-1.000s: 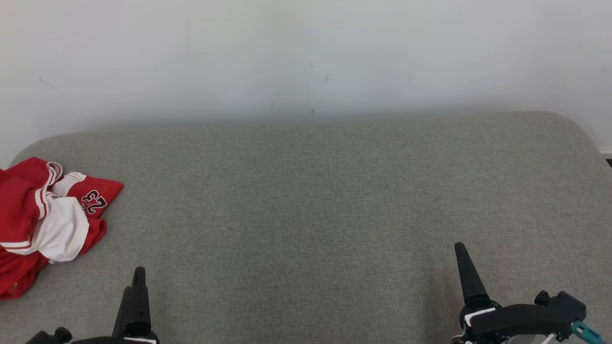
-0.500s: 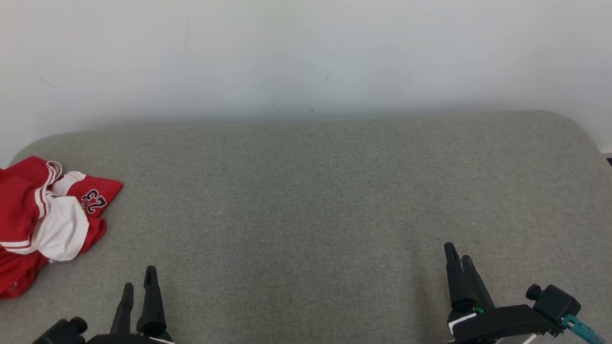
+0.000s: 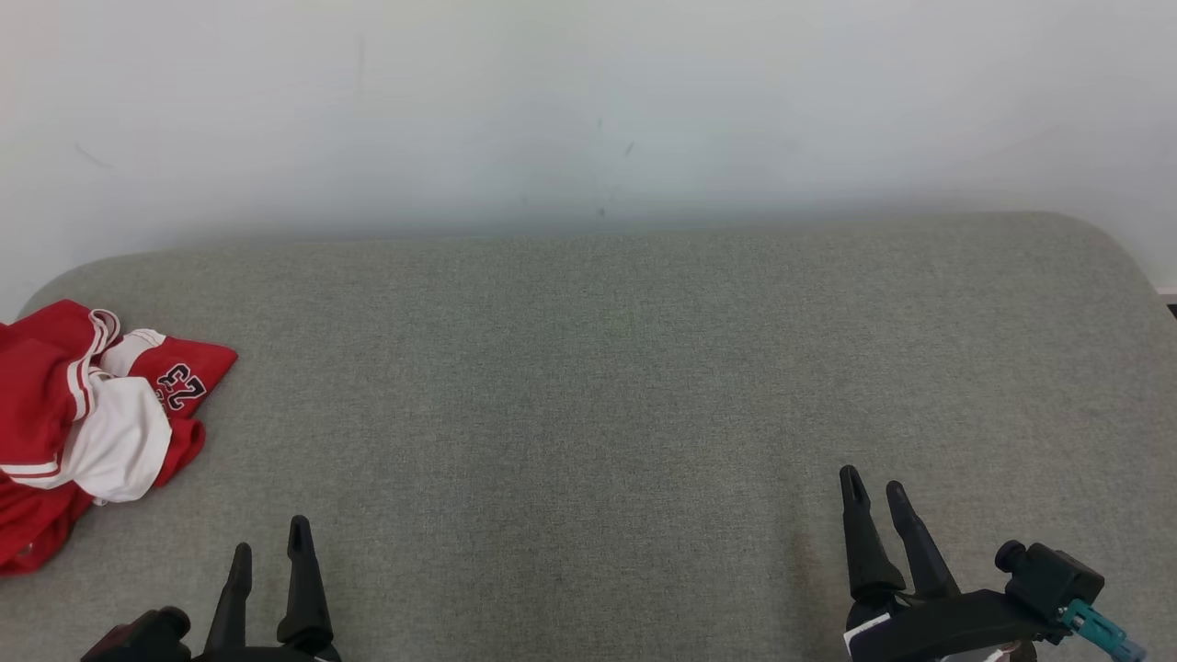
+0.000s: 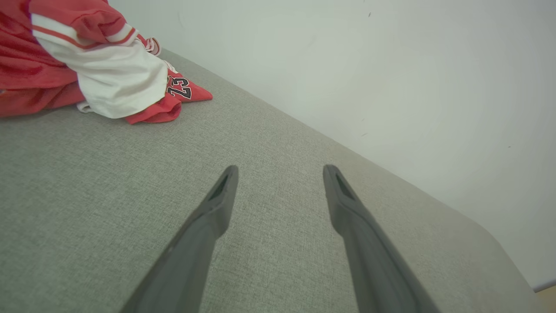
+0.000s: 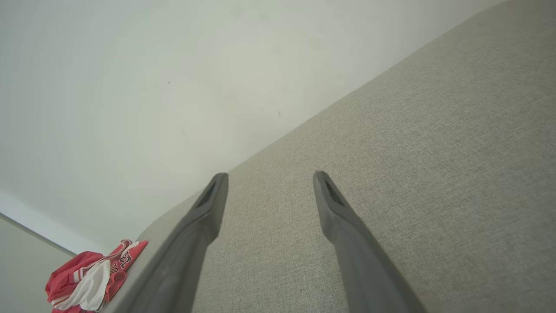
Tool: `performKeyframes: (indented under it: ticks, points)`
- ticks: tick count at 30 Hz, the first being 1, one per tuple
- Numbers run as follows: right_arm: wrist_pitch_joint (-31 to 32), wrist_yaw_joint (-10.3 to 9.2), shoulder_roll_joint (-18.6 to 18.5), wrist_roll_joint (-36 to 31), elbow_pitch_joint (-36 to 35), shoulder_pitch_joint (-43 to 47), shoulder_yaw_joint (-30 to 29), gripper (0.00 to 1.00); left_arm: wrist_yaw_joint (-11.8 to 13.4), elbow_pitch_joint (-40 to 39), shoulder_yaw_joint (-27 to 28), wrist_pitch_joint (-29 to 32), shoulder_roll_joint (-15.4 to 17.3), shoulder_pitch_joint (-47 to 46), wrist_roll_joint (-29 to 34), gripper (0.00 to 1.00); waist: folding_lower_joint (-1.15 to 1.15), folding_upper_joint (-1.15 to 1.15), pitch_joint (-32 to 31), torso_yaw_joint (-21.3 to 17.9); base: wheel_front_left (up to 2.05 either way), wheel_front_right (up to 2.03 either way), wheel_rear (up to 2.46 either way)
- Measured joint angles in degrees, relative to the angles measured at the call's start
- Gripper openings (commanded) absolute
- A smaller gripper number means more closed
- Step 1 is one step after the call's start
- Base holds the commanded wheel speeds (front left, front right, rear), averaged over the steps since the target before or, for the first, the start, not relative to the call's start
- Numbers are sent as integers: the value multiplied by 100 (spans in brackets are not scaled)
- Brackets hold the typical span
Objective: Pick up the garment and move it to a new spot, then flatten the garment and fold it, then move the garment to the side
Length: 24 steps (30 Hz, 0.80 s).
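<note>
Left hand (image 3: 269, 535) and right hand (image 3: 872, 479) low over grey fabric surface (image 3: 588, 368), fingers released and empty, pointing toward 12 o'clock, crumpled red-and-white jersey (image 3: 119, 441) at 10 o'clock of left hand, apart

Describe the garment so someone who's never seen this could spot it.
A wide grey cushion runs along a white wall. At its left end lies a crumpled jersey. Red with white panels, stripes and a dark 23, it stands out from the plain grey around it.
</note>
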Motion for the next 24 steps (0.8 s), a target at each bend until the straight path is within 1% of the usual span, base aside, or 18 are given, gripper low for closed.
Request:
performKeyframes:
  ticks: [6, 12, 19, 24]
  points:
    - [-114, 0, 0, -469, -23, 8, 63, 100, 67, -29, -46, -110, 14, 9, 428, 100, 0, 0, -3, 3, 0, 0, 0]
    - [-196, 0, -1, -842, -40, 29, 87, 100, 56, -100, -44, -202, 54, 30, 754, 100, 0, 0, -9, 3, 0, 0, 0]
    - [-296, 0, -1, -1267, -42, 46, 77, 100, -46, -132, -11, -298, 82, 45, 1106, 100, 0, 0, -22, -1, 0, 0, 0]
    - [-369, 0, -1, -1532, -44, 61, 62, 100, -193, -125, 20, -376, 92, 91, 1351, 100, 0, 0, -33, -7, 0, 0, 0]
